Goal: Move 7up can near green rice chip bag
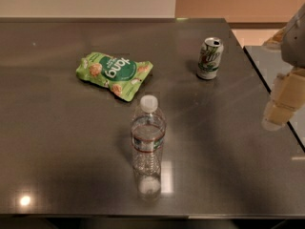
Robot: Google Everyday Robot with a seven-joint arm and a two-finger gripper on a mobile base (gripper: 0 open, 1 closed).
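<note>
The 7up can (210, 57) stands upright on the dark table (57, 142), toward the back right. The green rice chip bag (114, 74) lies flat to the left of the can, well apart from it. My gripper (281, 104) hangs at the right edge of the view, over the table's right edge, to the right of the can and nearer the front. It holds nothing that I can see.
A clear plastic water bottle (148, 147) with a white cap stands upright in the middle front, below the bag and the can. A second, grey surface (267, 66) lies past the table's right edge. A wall runs behind the table.
</note>
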